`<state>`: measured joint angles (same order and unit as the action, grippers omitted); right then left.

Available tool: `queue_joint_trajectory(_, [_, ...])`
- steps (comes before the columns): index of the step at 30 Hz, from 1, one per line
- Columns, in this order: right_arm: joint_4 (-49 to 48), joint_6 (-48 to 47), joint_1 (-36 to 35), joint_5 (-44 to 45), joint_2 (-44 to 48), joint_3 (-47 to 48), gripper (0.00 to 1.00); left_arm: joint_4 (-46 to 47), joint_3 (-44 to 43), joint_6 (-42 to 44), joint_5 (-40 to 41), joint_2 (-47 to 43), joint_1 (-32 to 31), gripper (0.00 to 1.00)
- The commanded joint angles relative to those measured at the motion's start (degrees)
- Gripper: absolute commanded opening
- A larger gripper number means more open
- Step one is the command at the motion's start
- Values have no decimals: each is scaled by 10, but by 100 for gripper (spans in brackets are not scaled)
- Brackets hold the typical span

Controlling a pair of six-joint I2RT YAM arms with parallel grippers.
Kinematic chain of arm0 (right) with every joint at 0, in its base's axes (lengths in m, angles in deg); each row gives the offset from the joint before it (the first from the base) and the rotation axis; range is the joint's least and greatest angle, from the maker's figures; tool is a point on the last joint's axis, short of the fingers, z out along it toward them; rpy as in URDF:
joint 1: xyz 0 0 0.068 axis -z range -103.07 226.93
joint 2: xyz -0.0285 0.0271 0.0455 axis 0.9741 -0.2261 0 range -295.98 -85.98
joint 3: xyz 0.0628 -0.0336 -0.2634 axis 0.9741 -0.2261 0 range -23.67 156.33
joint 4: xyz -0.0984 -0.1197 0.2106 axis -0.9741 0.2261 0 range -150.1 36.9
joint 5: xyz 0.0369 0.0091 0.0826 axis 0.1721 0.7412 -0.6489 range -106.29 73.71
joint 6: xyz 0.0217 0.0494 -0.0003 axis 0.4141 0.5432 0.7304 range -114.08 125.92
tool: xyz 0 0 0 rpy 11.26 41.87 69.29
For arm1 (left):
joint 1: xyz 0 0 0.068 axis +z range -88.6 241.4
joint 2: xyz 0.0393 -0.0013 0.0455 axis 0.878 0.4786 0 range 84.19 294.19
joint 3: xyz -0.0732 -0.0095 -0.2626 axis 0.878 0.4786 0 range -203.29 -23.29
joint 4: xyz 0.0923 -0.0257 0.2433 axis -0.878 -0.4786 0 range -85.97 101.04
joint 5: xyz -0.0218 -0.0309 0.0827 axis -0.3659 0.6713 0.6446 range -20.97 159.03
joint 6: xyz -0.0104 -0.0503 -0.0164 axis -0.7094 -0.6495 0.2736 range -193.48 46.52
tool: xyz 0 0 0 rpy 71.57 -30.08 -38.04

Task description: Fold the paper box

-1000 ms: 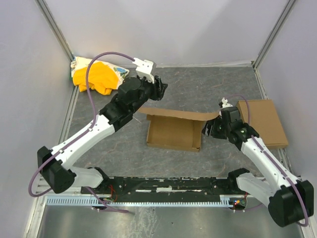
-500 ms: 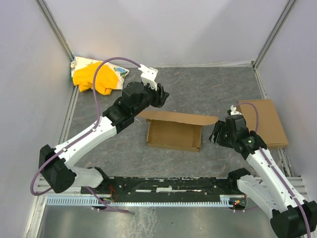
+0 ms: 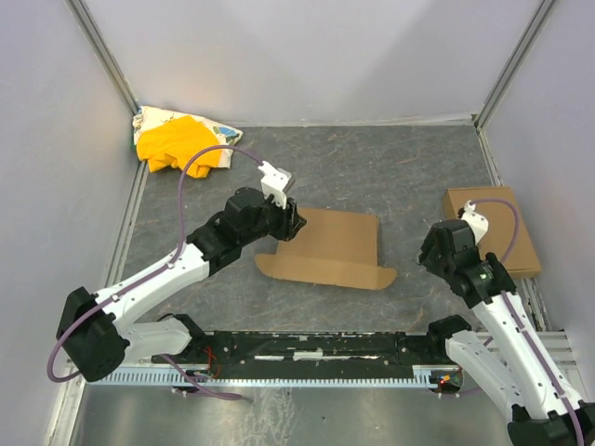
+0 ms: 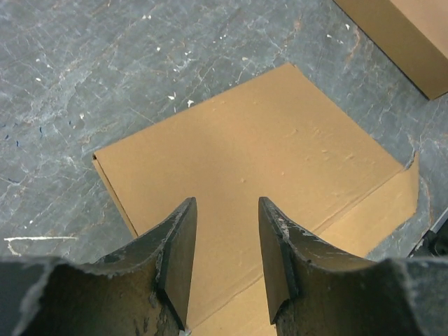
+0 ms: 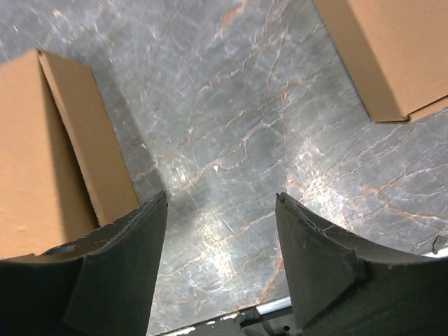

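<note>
The paper box (image 3: 330,243) lies in the middle of the table with its brown lid folded down flat, and a flap (image 3: 325,275) sticks out along its near edge. My left gripper (image 3: 290,221) is over the lid's far left corner. In the left wrist view its jaws (image 4: 227,210) stand open above the lid (image 4: 266,154) with nothing between them. My right gripper (image 3: 435,249) is off the box's right side. It is open over bare table (image 5: 220,203), with the box's side wall (image 5: 84,133) at the left of the right wrist view.
A smaller brown cardboard rectangle (image 3: 493,229) lies at the right edge of the table, also seen in the right wrist view (image 5: 392,49). A yellow cloth bundle (image 3: 177,144) sits in the far left corner. Walls close three sides and a rail (image 3: 316,348) runs along the near edge.
The raised lid has come down flat over the box. My left gripper moved nearer and lower with it. My right gripper pulled away from the box to the right.
</note>
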<state>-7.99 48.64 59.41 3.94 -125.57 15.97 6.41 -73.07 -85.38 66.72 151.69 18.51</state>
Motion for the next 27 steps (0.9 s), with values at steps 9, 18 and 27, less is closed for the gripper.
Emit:
queue_joint_trajectory(9, [-146, -54, 0, -231, -7, 17, 74, 5, 103, -61, 82, -132, -3, 50])
queue_joint_trajectory(18, [-246, -69, 0, -332, -176, 10, 62, 67, 217, -136, 162, -201, -3, 51])
queue_joint_trajectory(27, [-201, -131, -1, -327, -275, 50, 61, 119, 210, -127, 168, -125, -3, 52])
